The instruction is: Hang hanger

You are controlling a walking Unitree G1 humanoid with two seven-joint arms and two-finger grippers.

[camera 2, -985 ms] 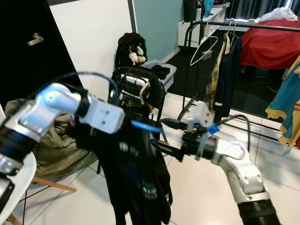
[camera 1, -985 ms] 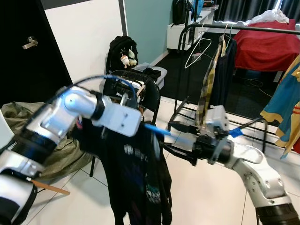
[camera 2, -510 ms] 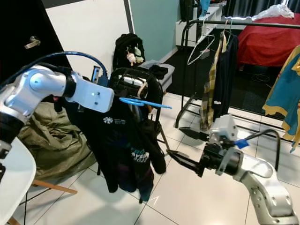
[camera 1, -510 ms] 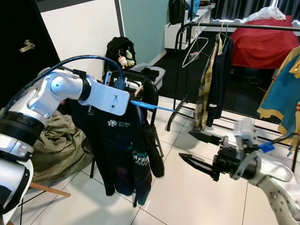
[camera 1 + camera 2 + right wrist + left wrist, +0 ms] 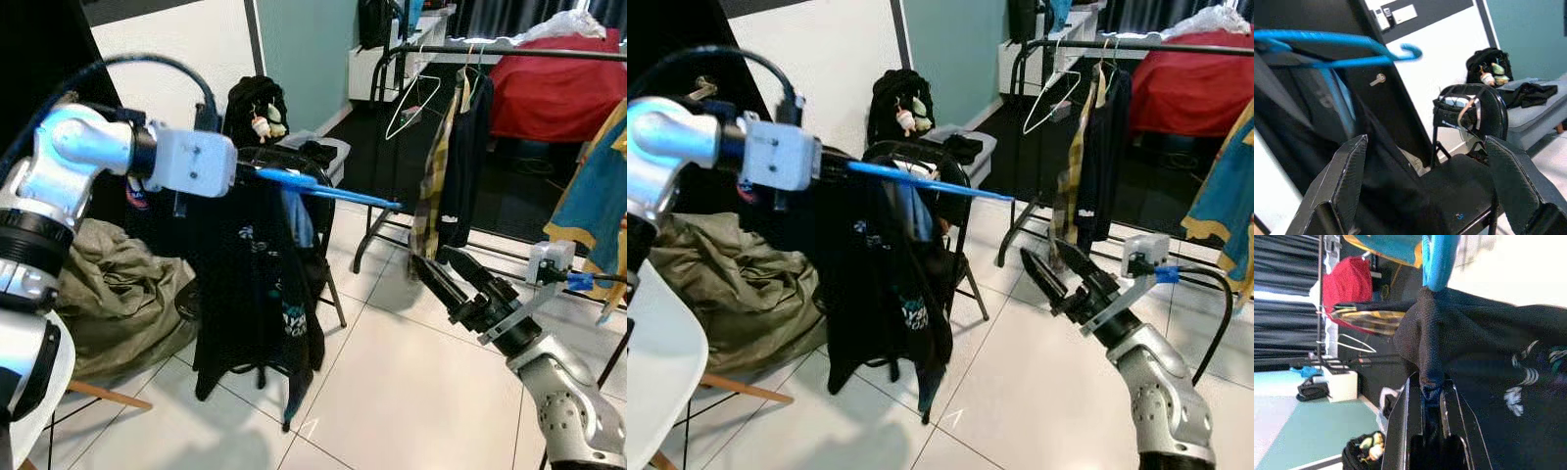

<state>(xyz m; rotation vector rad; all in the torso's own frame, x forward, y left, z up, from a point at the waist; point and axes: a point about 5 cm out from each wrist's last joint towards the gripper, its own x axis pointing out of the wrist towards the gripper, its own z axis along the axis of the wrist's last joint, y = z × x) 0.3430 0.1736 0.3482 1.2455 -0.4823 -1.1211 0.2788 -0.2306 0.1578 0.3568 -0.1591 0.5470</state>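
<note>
Holding a blue hanger (image 5: 323, 188) out level, the left gripper (image 5: 238, 168) has it near one end, with a black T-shirt (image 5: 257, 284) draped from it and hanging down past the fingers. In the left eye view the hanger's tip points toward a black clothes rail (image 5: 509, 49) well beyond the fingertips, where a white hanger (image 5: 413, 103), a plaid shirt (image 5: 434, 186) and a dark garment (image 5: 470, 147) hang. A black chair (image 5: 313, 211) stands just behind the shirt. The right gripper (image 5: 453, 277) hangs lower, apart from the hanger, its 2 fingers spread and holding nothing.

From the right eye view, the same hanger (image 5: 921, 182) reaches out past the left fingers over the tiled floor (image 5: 1019, 392).

Looking along the left wrist, both black fingers (image 5: 1405, 426) are pinched on a fold of black cloth with the blue hanger (image 5: 1437, 259) running on ahead of them.

Along the right wrist, the 2 fingers (image 5: 1347, 171) stand wide apart, the hanger's hook (image 5: 1405, 51) above and beyond them.
</note>
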